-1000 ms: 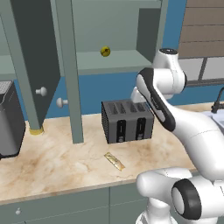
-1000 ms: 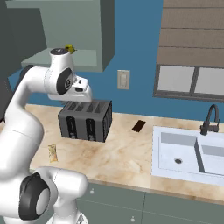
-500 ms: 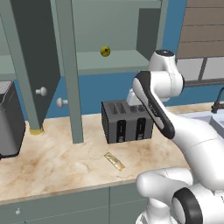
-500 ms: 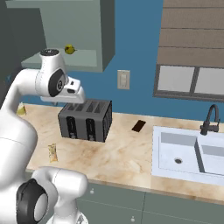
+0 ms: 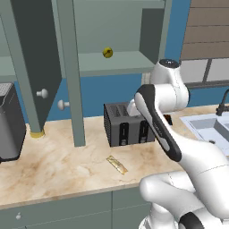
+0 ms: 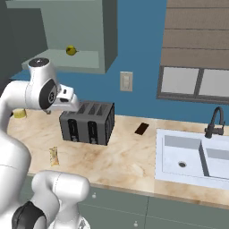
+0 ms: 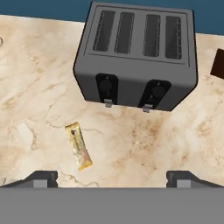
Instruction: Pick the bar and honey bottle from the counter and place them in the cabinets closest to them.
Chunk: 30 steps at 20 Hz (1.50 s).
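The end effector (image 7: 112, 177) hangs high over the tabletop (image 7: 166, 144), jaws spread wide and holding nothing. Below it, the bar (image 7: 78, 145) lies flat just in front of the dark four-slot toaster (image 7: 135, 57), with nothing between them. Above, the open cabinets (image 5: 116, 62) hold a small yellow ball (image 5: 107, 53) on the shelf, and a sink (image 6: 192, 154) sits well off to the right.
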Tool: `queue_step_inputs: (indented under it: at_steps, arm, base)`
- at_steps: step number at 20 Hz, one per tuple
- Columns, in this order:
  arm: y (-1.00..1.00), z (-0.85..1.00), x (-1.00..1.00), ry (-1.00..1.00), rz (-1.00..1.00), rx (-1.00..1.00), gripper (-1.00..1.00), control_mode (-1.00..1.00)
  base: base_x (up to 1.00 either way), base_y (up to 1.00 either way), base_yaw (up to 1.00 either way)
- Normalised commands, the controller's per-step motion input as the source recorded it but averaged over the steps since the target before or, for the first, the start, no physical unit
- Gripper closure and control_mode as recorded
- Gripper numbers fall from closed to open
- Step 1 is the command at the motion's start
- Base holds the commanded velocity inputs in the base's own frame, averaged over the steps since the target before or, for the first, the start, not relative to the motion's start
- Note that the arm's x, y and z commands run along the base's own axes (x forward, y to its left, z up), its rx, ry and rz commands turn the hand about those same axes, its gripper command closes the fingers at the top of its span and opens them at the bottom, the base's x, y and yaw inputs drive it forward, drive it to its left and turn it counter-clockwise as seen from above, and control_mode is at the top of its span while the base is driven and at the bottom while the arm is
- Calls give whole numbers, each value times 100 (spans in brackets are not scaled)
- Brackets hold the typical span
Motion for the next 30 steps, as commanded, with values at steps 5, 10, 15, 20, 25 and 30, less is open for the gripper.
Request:
queue_step_inputs:
  at_steps: [5,10,15,20,25,30]
  arm:
    - [17,-15,-10,-3,5,0,-100,-100]
    - [15,-15,0,-1,5,1,-100,-100]
    - [11,-16,0,-2,5,3,-100,-100]
    - [15,-23,0,-1,5,4,-100,-100]
    - [18,-31,0,0,6,1,-100,-100]
    - [14,-33,0,0,5,1,-100,-100]
  base:
    - [0,0,0]
    - [0,0,0]
    - [0,0,0]
    - [0,0,0]
    - [0,0,0]
    - [0,0,0]
